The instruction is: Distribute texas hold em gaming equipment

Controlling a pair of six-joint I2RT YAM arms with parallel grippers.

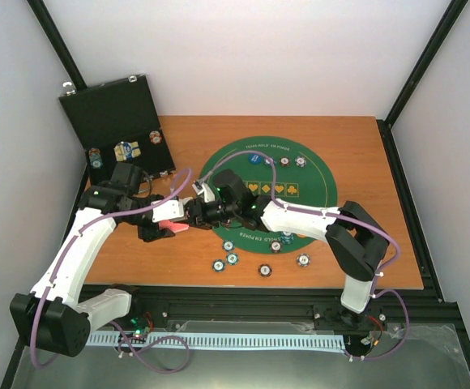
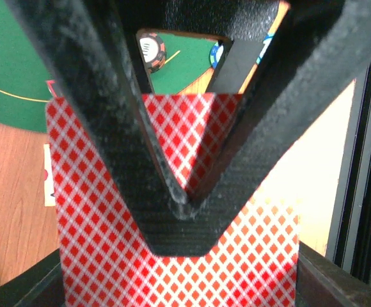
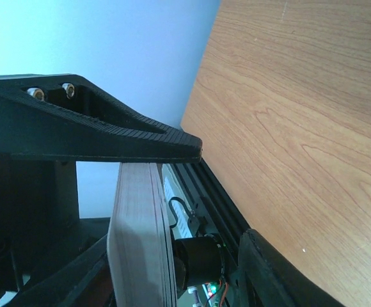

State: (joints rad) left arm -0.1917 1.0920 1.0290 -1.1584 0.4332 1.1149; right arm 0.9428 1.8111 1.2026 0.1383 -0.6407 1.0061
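Note:
My left gripper [image 1: 170, 228] and right gripper [image 1: 194, 212] meet over the table's left middle, beside the green mat. In the left wrist view the left gripper [image 2: 179, 208] has its fingers wide apart on the sides of a red-backed deck [image 2: 109, 243], and a card's edge [image 2: 47, 176] sticks out at the left. In the right wrist view the deck of cards [image 3: 141, 236] stands edge-on between the jaws of my right gripper [image 3: 221, 192], its top edge against the upper finger [image 3: 109, 137]. Striped poker chips [image 1: 232, 258] lie by the mat's near edge. A blue button [image 1: 253, 160] sits at the mat's far side. No triangle marker shows.
The round green felt mat [image 1: 316, 190] covers the table's middle, with chips [image 1: 301, 161] along its far rim. The open black case [image 1: 113, 117] stands at the back left with chips inside. A chip [image 2: 152, 50] shows on the mat in the left wrist view.

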